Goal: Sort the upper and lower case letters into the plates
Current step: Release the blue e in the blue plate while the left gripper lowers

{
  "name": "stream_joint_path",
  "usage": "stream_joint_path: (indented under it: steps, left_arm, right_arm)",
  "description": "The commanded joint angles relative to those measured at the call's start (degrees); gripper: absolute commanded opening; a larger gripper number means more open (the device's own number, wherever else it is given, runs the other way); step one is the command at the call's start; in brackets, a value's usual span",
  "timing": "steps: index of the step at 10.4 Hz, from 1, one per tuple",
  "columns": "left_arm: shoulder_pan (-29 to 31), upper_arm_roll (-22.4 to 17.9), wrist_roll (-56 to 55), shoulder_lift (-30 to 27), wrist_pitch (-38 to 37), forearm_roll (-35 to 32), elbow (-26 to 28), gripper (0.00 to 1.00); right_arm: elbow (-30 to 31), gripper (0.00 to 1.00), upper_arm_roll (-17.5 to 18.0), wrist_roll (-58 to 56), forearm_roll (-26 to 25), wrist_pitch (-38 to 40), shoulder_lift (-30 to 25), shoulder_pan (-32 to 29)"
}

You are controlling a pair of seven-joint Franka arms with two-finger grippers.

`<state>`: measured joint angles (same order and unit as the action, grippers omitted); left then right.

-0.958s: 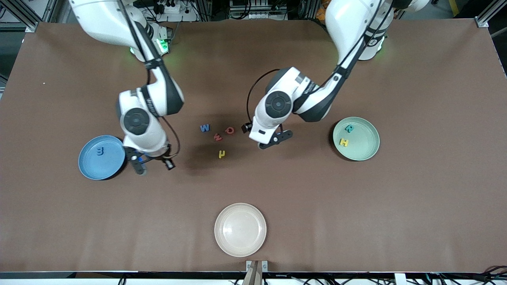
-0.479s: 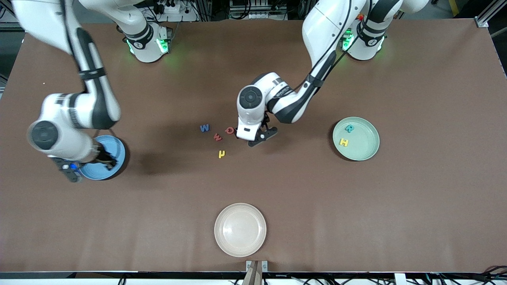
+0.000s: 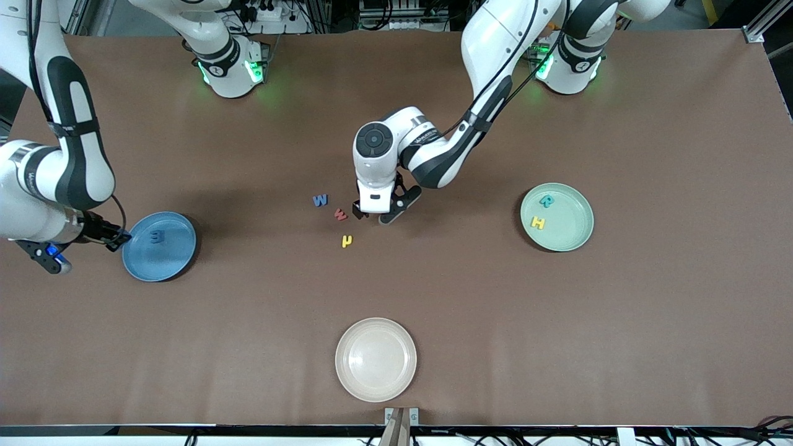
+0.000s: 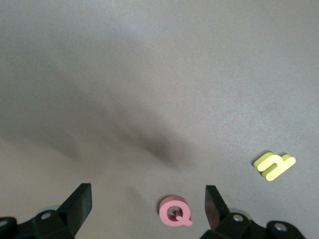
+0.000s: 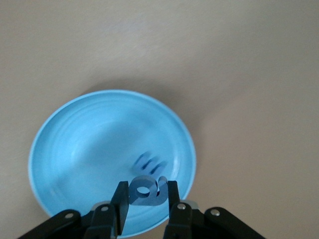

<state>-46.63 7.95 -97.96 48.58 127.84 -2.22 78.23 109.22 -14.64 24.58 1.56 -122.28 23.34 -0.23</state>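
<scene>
My left gripper (image 3: 376,214) is open, low over the red Q (image 4: 175,211), which lies between its jaws (image 4: 147,206) and is hidden in the front view. Blue W (image 3: 320,200), red w (image 3: 341,214) and the yellow n-like letter (image 3: 347,241) (image 4: 274,165) lie close by on the table. The mint plate (image 3: 570,238) holds teal R (image 3: 546,201) and yellow H (image 3: 538,222). The blue plate (image 3: 167,263) (image 5: 79,149) holds blue m (image 3: 158,236) (image 5: 152,163). My right gripper (image 3: 51,255) (image 5: 146,196) is shut on blue e (image 3: 49,250) (image 5: 147,191), beside the blue plate's rim toward the right arm's end of the table.
A cream-white plate (image 3: 376,359) sits near the table's front edge, nearer the front camera than the loose letters. The brown table (image 3: 619,341) stretches on all sides.
My right gripper has swung with the blue e from the middle-of-table side of the blue plate, across it, to its table-end side. My left gripper has moved from beside the Q to over it.
</scene>
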Motion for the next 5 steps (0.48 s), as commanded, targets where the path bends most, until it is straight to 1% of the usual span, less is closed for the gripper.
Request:
stream_joint_path:
  steps: [1, 2, 3, 4, 5]
  left_arm:
    - [-1.53, -0.22, -3.47, 2.57, -0.49, -1.38, -3.96, 1.00]
    - [-1.71, -0.13, -4.43, 3.10, 0.21, -1.30, -4.05, 1.00]
    - [-3.28, -0.30, -5.57, 4.76, 2.91, -1.38, -4.66, 1.00]
    - [-3.90, -0.57, -7.23, 6.25, 3.98, -1.38, -5.36, 1.00]
    - [-4.17, -0.65, -7.77, 6.62, 4.34, -1.38, -5.54, 1.00]
  right_arm:
    - [-0.59, 0.00, 0.40, -0.24, 2.38, 0.02, 0.74, 0.75]
    - [-0.85, 0.01, 0.32, -0.24, 4.13, -0.07, 1.17, 1.10]
    - [-1.03, 0.05, 0.32, -0.06, 5.45, -0.15, 1.70, 1.28]
    - [-1.29, 0.23, 0.32, 0.11, 5.81, -0.24, 2.23, 1.45]
    - [-1.29, 0.69, 0.32, 0.11, 5.91, -0.24, 2.58, 1.46]
